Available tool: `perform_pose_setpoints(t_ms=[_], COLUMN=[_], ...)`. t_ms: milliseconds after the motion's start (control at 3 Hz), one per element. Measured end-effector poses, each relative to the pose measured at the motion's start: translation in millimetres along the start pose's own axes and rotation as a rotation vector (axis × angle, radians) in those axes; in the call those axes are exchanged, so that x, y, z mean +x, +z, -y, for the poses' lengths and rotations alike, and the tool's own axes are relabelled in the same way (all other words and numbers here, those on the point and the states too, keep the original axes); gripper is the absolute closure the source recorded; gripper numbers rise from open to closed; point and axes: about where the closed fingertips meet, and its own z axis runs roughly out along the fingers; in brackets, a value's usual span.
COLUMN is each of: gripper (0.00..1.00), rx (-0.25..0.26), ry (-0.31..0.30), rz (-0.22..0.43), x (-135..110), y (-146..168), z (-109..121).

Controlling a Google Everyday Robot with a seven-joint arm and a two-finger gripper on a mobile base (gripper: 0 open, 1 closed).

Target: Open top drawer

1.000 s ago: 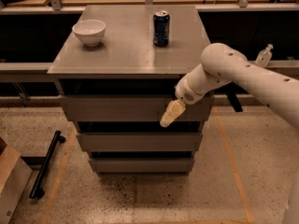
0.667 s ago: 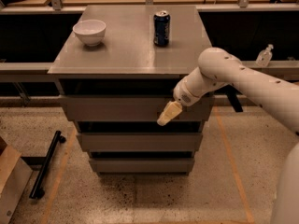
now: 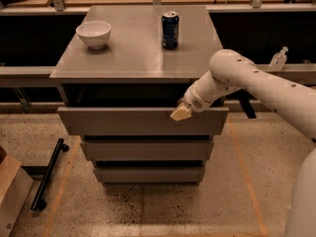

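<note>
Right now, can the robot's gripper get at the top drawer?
Probably yes: the gripper sits at the upper edge of the top drawer, right of centre, and nothing stands between them.

The top drawer's [image 3: 118,121] inside lies dark behind the gripper [image 3: 180,113] at its upper edge; the arm [image 3: 266,85] is cut off at right.

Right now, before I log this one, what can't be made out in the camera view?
1. Inside of the top drawer: hidden in shadow under the tabletop.
2. Pincer, at the drawer's upper edge right of centre: whether it hooks behind the front is hidden by the front itself.
3. Arm: cut off at the right edge; base unseen.
4. Brown box: cut off at the left edge.
</note>
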Motion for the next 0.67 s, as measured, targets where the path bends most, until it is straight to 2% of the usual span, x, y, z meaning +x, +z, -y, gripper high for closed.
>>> perform_pose_setpoints(t_ms=[333,667], gripper=[0.96,0.91], rx=[0.0,0.0], ry=[0.0,0.0], rz=[0.0,0.0], x=[-3.4,-3.6], y=[-5.3,-5.4], z=[-0.4,-0.4])
